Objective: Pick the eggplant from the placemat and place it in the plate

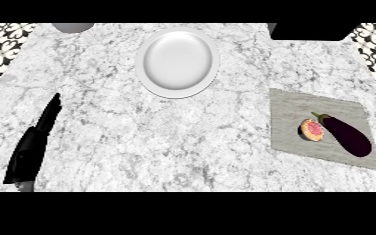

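The eggplant (346, 135), dark purple with a green stem end pointing up-left, lies slantwise on the placemat (294, 110) at the right of the counter. Just beside it on the mat, close to or touching its stem end, sits a small round fruit half (314, 130) with a pink cut face, possibly a fig, though it is too small to be sure. The placemat is pale grey and rectangular, its right part running off the view's edge.

The white plate (178, 62) rests well apart, up and left of the mat, on the marble counter (147, 139), and it holds nothing.

The left hand (38, 137) shows at the lower left edge, fingers straight and together, touching nothing. The right hand is not visible. A black box (308, 31) sits at the top right and a grey round object (72, 27) at the top left. No writing or label can be read anywhere.
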